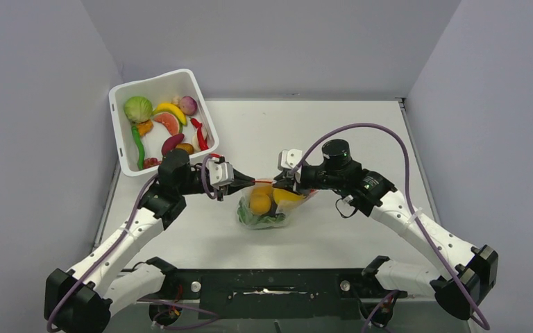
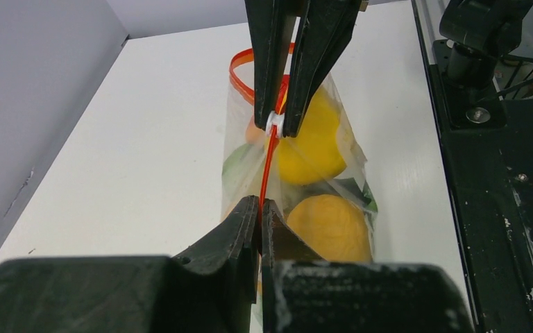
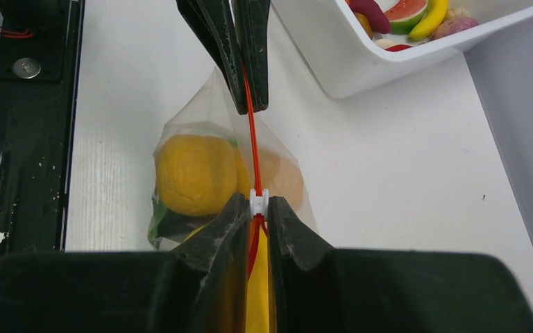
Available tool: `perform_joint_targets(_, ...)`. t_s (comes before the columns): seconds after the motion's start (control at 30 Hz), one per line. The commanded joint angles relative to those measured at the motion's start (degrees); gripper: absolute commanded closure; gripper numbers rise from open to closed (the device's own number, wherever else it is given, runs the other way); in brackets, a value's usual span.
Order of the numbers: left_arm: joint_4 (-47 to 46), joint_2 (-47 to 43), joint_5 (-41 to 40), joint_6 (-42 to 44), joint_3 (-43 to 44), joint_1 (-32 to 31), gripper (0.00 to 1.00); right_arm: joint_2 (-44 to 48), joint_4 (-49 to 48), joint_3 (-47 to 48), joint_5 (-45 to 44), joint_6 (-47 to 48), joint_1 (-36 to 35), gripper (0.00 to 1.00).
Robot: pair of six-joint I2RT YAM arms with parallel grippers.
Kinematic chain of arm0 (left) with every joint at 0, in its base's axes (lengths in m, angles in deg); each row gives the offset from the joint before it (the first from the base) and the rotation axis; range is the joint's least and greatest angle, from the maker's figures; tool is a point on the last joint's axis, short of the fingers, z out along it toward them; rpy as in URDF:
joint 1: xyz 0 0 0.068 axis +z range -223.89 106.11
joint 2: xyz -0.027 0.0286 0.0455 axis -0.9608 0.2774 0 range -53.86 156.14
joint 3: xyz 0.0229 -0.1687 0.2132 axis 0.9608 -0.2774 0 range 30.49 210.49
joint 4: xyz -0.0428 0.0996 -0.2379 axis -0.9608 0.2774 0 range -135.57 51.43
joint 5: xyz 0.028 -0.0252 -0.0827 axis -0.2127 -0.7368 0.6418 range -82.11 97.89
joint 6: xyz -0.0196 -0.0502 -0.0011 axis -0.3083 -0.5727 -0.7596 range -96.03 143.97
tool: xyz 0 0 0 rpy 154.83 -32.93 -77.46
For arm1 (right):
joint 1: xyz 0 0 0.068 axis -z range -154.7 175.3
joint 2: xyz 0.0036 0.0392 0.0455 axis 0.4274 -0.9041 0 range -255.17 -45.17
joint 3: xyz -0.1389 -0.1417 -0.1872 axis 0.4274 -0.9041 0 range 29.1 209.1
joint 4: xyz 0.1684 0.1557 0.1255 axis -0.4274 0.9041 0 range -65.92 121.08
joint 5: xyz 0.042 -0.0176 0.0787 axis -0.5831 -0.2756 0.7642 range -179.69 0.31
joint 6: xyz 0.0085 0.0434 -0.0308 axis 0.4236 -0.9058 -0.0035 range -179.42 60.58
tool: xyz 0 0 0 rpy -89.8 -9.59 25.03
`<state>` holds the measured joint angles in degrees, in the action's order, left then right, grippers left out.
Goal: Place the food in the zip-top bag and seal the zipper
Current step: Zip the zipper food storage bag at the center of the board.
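The clear zip-top bag (image 1: pixel 267 208) stands on the table between my two grippers, holding round yellow and orange fruits (image 2: pixel 330 222) and green lettuce (image 1: pixel 257 218). My left gripper (image 2: pixel 260 207) is shut on the red zipper (image 2: pixel 269 163) at the bag's left end. My right gripper (image 3: pixel 259 205) is shut on the zipper's white slider (image 3: pixel 259 200), further along the same strip. In the top view the left gripper (image 1: pixel 251 182) and right gripper (image 1: pixel 278 182) face each other closely above the bag. Beyond the slider the bag mouth (image 2: pixel 239 69) still gapes.
A white tub (image 1: pixel 121 139) at the back left holds more toy food: lettuce (image 1: pixel 137 109), banana (image 1: pixel 171 110), a watermelon slice (image 1: pixel 167 123), a red chilli (image 1: pixel 198 133) and others. Grey walls close in on both sides. The black arm mount (image 1: pixel 271 291) runs along the near edge.
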<state>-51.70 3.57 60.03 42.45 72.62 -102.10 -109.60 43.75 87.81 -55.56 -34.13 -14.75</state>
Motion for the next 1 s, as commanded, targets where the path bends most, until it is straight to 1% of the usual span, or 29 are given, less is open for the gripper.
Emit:
perform_joint_targets(0.0,2.3,-2.7,-2.8,1.8,2.8,2.2,1.0,3.7,-1.2,0.8,-2.0,1.3,2.4,1.0)
perform_joint_targets(0.3,2.7,-3.4,-4.0,2.0,1.9,2.6,1.0,5.3,2.3,0.7,-3.1,2.2,4.6,1.0)
perform_joint_targets(0.5,3.0,-3.4,-5.3,2.2,2.0,2.8,1.0,6.8,5.2,0.4,-3.6,2.4,7.3,1.0)
perform_joint_targets(0.97,3.6,-3.5,-9.7,2.8,1.9,3.5,1.0,9.3,8.2,0.7,-4.6,-2.2,11.6,1.0)
